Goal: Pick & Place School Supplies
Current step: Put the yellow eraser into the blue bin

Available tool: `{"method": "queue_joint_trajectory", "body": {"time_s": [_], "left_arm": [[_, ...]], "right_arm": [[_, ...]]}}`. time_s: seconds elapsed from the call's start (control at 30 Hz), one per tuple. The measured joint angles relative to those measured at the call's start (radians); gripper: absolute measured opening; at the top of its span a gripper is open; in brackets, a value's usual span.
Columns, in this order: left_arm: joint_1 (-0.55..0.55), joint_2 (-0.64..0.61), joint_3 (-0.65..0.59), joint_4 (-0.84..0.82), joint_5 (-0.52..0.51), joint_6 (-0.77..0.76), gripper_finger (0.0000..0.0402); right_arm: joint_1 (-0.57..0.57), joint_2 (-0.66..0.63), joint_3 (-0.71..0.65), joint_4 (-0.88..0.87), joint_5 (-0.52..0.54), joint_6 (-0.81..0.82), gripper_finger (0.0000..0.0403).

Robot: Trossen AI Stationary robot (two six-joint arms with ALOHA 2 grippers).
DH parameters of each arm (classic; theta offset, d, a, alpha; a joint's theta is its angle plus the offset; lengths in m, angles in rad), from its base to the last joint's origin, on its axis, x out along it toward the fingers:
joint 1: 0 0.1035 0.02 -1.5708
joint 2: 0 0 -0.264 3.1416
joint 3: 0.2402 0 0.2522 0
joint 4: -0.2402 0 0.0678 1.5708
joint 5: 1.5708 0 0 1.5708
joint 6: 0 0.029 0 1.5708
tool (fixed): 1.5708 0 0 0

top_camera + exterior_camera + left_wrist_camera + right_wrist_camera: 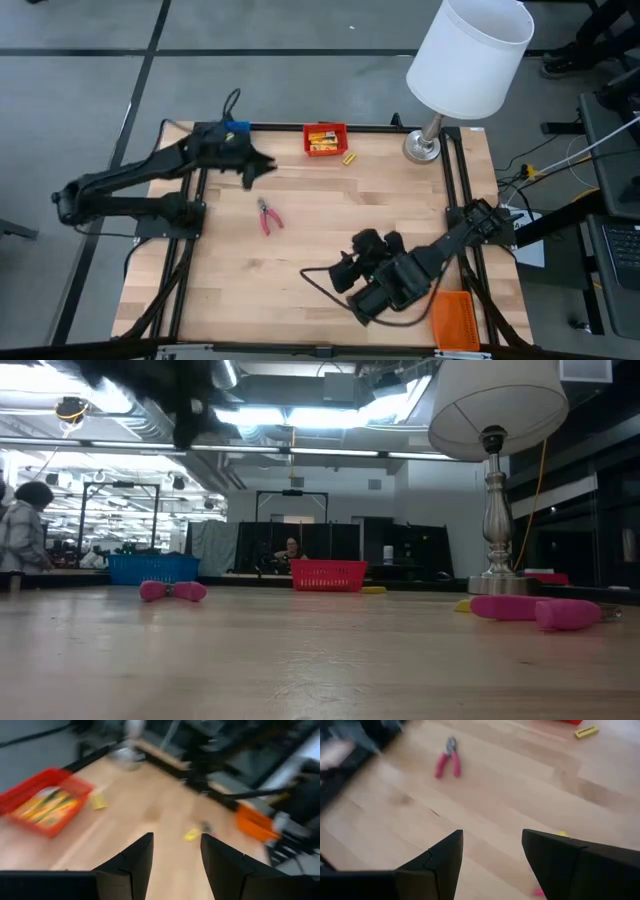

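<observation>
A red tray (326,139) at the table's far edge holds yellow packets (47,805). One short yellow stick (348,158) lies on the table beside it. Pink-handled pliers (268,216) lie flat on the wood at centre left. A second pink tool (535,608) and a yellow piece (562,834) lie under my right arm. My left gripper (262,168) hangs open above the table near the blue tray (235,127), with nothing between its fingers. My right gripper (345,272) is open and empty above the near centre, pointing toward the pliers (448,762).
A white-shaded lamp (465,60) stands on its metal base (423,148) at the far right corner. An orange tray (455,318) sits at the near right edge. A black cable (315,280) trails by my right gripper. Bare wood lies between the arms.
</observation>
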Motion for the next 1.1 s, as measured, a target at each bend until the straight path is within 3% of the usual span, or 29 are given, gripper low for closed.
{"method": "queue_joint_trajectory", "body": {"time_s": [0.17,0.33,0.5,0.63,0.83,0.97,1.1], "left_arm": [[-0.261,-0.128,0.0,0.0,-0.185,-0.065,0.0162],[-0.491,-0.179,0.0,0.0,-0.356,-0.117,0.0158],[-0.692,-0.182,0.0,0.0,-0.528,-0.168,0.0157],[-0.823,-0.165,0.0,-0.001,-0.663,-0.192,0.0157],[-0.942,-0.139,0.0,-0.001,-0.809,-0.239,0.0162],[-0.982,-0.124,0.0,-0.001,-0.864,-0.28,0.0166],[-0.997,-0.119,0.0,-0.001,-0.88,-0.316,0.0165]], "right_arm": [[-0.117,0.0,-0.036,0.04,-0.178,-0.38,0.021],[-0.265,0.0,-0.156,0.248,-0.499,-0.79,0.021],[-0.373,0.0,-0.359,0.32,-0.7,-0.951,0.0199],[-0.415,-0.035,-0.544,0.341,-0.735,-1.007,0.0185],[-0.394,-0.241,-0.849,0.5,-0.644,-0.927,0.0175],[-0.37,-0.377,-1.034,0.608,-0.631,-0.838,0.0176],[-0.363,-0.43,-1.161,0.733,-0.657,-0.814,0.0179]]}}
